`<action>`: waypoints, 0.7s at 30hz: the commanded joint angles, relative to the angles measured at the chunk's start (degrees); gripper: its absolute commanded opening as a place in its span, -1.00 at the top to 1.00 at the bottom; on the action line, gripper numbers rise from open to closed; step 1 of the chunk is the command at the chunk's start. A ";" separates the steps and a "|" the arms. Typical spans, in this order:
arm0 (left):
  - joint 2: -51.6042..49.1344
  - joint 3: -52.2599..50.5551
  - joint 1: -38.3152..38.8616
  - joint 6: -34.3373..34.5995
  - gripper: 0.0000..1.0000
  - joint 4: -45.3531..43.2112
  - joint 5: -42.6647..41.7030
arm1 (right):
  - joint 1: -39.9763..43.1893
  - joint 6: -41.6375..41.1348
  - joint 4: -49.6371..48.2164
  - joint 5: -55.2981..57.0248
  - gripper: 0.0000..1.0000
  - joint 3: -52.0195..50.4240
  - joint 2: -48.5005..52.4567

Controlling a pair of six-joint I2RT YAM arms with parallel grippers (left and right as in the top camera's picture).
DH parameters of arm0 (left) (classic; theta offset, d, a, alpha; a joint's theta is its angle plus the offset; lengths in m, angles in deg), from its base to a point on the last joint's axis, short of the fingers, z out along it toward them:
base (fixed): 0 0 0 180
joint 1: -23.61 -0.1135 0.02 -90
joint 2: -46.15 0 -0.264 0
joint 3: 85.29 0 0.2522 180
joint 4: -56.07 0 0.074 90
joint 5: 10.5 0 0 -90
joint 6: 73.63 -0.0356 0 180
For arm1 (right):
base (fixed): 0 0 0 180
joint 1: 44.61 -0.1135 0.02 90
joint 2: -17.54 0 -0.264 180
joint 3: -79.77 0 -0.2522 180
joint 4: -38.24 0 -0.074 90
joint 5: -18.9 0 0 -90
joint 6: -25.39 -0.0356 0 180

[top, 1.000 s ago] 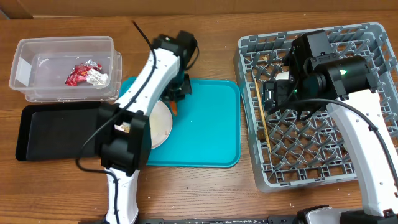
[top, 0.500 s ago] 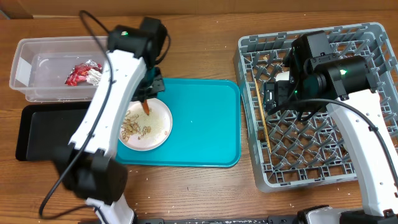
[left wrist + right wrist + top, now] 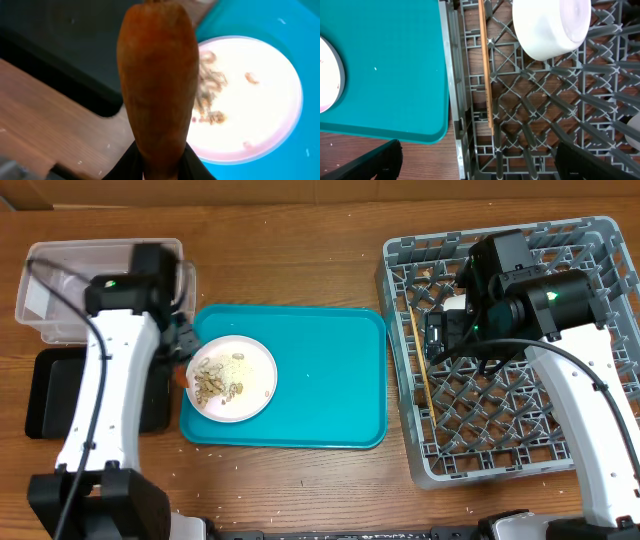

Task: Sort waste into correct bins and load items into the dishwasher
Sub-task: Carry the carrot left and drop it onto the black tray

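While bowl (image 3: 551,27), chopsticks (image 3: 486,65) sit in rack (image 3: 600,238), left gripper (image 3: 181,365) clamps carrot (image 3: 157,75) by black tray (image 3: 60,395); right gripper (image 3: 477,155) gapes; scraps (image 3: 215,380) unsorted.

The carrot (image 3: 157,85) is orange. The plate (image 3: 262,366) is white, with beige scraps (image 3: 213,380) on it. The teal tray (image 3: 330,380) and the black tray (image 3: 45,395) are both plain. The tub (image 3: 60,248) is clear. The rack (image 3: 470,420) is grey, with a grid pattern. The bowl (image 3: 550,25) is white and the chopstick (image 3: 486,65) is pale wood. The table (image 3: 300,270) is brown, with wood grain.
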 commanded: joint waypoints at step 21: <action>-6.01 -14.19 -30.21 -1.01 0.58 -27.41 -7.63 | 0.17 -0.96 -0.07 0.33 -1.00 0.48 -0.37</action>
